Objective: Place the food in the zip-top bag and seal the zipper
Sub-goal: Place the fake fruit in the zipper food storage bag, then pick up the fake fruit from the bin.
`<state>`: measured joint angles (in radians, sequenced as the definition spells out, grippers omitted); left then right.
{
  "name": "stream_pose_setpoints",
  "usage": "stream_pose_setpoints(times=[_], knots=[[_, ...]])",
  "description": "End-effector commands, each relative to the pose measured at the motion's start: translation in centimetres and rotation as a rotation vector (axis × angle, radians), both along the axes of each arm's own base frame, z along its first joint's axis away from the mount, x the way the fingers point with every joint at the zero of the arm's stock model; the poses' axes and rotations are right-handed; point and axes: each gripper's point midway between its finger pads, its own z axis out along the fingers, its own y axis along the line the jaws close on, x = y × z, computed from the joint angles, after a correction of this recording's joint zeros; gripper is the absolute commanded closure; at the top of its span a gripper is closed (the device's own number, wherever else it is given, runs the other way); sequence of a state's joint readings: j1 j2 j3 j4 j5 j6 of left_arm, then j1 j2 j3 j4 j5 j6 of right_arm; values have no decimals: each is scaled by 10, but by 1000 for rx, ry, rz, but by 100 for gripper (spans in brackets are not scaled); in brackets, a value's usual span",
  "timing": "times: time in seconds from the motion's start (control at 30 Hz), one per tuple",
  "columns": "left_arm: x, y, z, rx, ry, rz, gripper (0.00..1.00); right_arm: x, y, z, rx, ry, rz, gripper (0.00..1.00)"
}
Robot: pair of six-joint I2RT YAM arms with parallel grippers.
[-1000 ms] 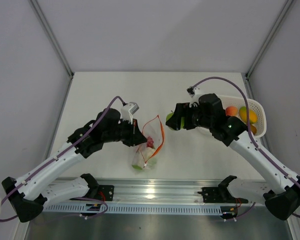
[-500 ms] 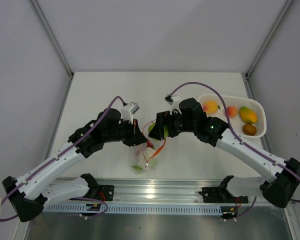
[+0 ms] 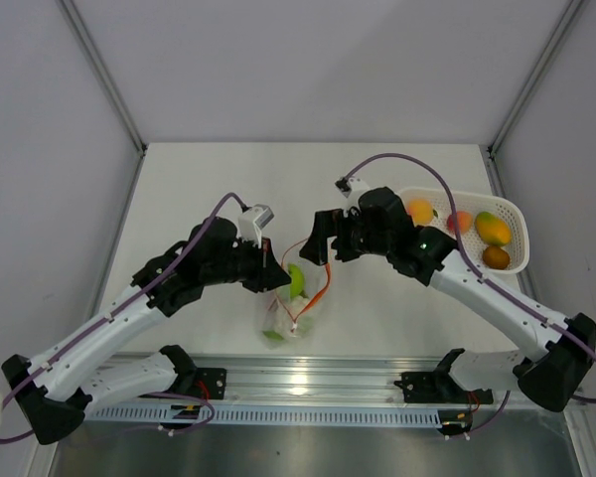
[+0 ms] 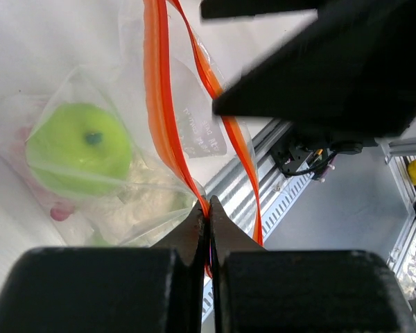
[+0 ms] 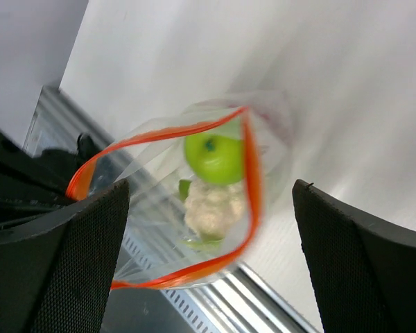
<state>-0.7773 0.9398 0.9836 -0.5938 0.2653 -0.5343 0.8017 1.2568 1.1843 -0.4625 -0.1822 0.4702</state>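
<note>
Swinging in from the basket (image 3: 467, 195), my right jaws have released and stand wide over the zip-top bag (image 4: 201, 128) on the table (image 3: 228, 189); the green apple (image 5: 213, 157) sits inside. Left jaws clench the zipper strip (image 4: 156, 90), the one stiff part of this limp, slippery film and, I judge, the best place to pinch.

White perforated basket (image 3: 520, 221) far right, white table (image 3: 228, 179), metal rail (image 3: 308, 383) near edge
</note>
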Motion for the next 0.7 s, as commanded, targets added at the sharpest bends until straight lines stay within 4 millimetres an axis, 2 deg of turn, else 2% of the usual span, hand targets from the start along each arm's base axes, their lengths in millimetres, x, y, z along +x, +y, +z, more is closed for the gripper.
stream_pose_setpoints(times=[0.0, 0.13, 0.17, 0.2, 0.3, 0.4, 0.5, 0.63, 0.67], knots=[[2, 0, 7, -34, -10, 14, 100, 36, -42, 35, 0, -81, -198, 1], [1, 1, 7, -33, -12, 14, 99, 76, -110, 35, -60, -116, -452, 1], [2, 1, 7, -35, -15, 13, 99, 90, -139, 36, -78, -131, -559, 1], [1, 1, 7, -34, -17, 13, 99, 97, -154, 34, -93, -133, -615, 1], [1, 1, 6, -31, -16, 12, 99, 121, -209, 16, -159, -131, -820, 1], [2, -1, 6, -30, -13, 7, 100, 140, -249, -8, -237, -107, -941, 1], [3, -2, 8, -33, -17, 7, 99, 154, -275, -26, -233, -50, -1018, 1], [4, -2, 9, -34, -20, 4, 99, 177, -291, -53, -214, -33, -1042, 1], [4, -2, 10, -33, -20, 2, 100, 184, -292, -54, -208, -45, -1041, 1]])
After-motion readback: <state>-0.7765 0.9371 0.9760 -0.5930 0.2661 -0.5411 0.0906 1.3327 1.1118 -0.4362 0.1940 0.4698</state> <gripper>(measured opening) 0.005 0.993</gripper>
